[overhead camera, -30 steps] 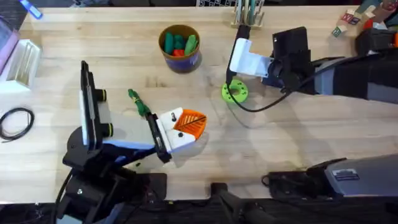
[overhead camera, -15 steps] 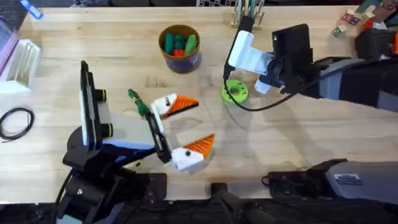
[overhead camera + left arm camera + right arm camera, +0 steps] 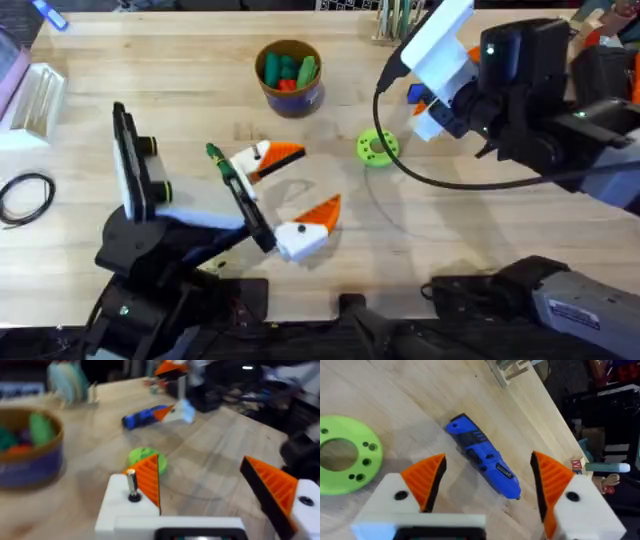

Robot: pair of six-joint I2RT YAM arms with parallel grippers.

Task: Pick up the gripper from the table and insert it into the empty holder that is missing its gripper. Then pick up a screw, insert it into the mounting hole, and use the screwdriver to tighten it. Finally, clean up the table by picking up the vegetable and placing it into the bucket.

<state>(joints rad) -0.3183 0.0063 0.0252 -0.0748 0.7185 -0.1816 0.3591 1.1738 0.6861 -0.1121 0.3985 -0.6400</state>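
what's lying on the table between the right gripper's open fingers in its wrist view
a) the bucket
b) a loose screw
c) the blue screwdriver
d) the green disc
c: in the right wrist view the blue screwdriver lies on the wood between the open orange fingers of the right gripper, with the green disc off to one side.

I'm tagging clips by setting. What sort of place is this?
Probably a robotics lab workbench: a pale wooden table, two arms with orange-padded end effectors, left end effector and right end effector, and practice props such as a blue screwdriver and a bucket of toy vegetables.

Bare table around screwdriver (image 3: 483,463); green disc (image 3: 344,454) nearby
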